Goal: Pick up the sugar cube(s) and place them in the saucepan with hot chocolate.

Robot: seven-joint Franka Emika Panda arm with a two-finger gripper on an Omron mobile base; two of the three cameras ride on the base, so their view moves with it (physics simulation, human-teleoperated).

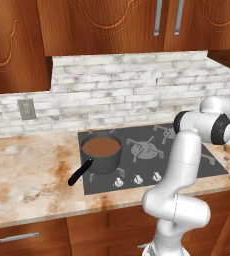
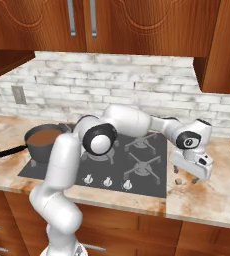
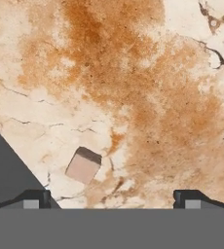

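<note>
The white arm rises closest to the base cameras, bending forward over the cooktop and out to its right. In the right base view the jaws hang just above the marbled desk beside the cooktop's right edge, spread wide and pinching nothing. The hand view shows what the base views barely resolve: one pale beige sugar cube lying on the orange-veined stone, between the two finger tips but nearer the left one, close to the cooktop's dark corner. In the right base view the cube is a small speck under the hand.

The left base view gives the clearest look at the saucepan with hot chocolate, standing on the cooktop's near left burner, full of smooth brown liquid. Its black stick handle points toward the desk's front edge and leftward. White brick backsplash and wooden cabinets stand behind, with a wall outlet at left.
</note>
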